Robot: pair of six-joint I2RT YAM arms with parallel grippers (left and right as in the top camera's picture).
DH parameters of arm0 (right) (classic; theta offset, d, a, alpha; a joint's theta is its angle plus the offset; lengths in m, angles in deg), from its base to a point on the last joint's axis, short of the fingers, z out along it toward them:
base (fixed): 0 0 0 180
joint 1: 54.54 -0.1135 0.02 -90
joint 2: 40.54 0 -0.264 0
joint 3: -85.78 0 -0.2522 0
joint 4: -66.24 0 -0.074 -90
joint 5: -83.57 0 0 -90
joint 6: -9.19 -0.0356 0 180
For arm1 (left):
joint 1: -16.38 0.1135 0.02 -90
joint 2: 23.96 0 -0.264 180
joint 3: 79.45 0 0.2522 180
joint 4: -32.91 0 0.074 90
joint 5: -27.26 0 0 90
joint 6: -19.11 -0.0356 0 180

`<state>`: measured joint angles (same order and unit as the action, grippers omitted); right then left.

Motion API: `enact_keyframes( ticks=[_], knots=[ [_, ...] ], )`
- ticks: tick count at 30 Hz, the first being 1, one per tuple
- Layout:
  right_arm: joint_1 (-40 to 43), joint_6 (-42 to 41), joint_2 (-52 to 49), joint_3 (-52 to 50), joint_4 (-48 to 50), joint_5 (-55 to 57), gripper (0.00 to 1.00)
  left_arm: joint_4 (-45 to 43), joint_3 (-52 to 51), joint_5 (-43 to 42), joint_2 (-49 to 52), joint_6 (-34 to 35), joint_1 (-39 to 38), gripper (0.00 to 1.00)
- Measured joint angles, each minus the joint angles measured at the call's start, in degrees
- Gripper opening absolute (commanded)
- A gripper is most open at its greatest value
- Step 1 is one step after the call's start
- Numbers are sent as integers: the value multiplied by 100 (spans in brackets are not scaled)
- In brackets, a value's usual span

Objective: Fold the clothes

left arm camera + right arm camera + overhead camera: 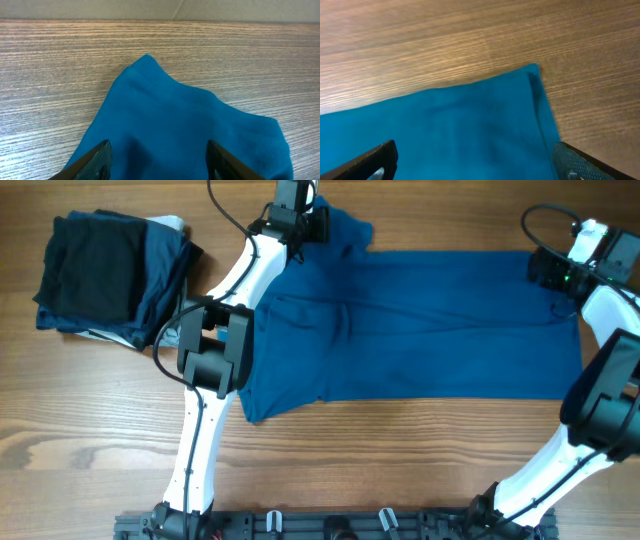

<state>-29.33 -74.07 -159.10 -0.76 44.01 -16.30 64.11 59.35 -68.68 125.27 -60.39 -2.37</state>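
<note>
While the shirt lies flat on the worktop beside the stack, we find the left pincer released over the corner nearest that stack and the right pincer released over the corner farthest from it. We judge a fold pending: both must first pinch fabric.

Wooden table, light brown, with the grain running sideways. Spread flat across the middle, a blue shirt, with one sleeve pointing toward the far edge. At the far left, apart from the shirt, a pile of folded dark clothes: black on top, navy beside it, some pale grey below
</note>
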Motion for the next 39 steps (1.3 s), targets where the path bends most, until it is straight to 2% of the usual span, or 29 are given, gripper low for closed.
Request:
enact_keyframes(
  ticks=[8,16,21,24,31,33,35,36,38,39],
  knots=[
    [-92,870,-629,330,737,654,99,-496,0,4,2,0,4,57],
    [-107,1008,-1239,339,1742,804,99,-844,2,7,177,0,48,57],
    [-107,299,-1384,363,1893,802,94,-868,2,7,179,0,59,61],
    [-107,-190,-1427,415,1777,798,94,-739,2,-4,179,-20,59,61],
    [-107,-413,-1432,459,1639,800,94,-299,2,-17,291,-168,59,61],
    [-107,-415,-1432,468,1624,800,93,-313,13,26,315,-260,59,57],
    [-107,-413,-1432,470,1624,800,86,-348,55,122,361,-341,57,45],
    [-107,-413,-1432,470,1624,796,85,-354,61,155,367,-376,59,43],
    [-114,-413,-1432,470,1624,780,88,-372,63,267,389,-498,59,49],
    [-114,-413,-1432,470,1624,780,88,-374,63,289,389,-560,59,55]
  ],
)
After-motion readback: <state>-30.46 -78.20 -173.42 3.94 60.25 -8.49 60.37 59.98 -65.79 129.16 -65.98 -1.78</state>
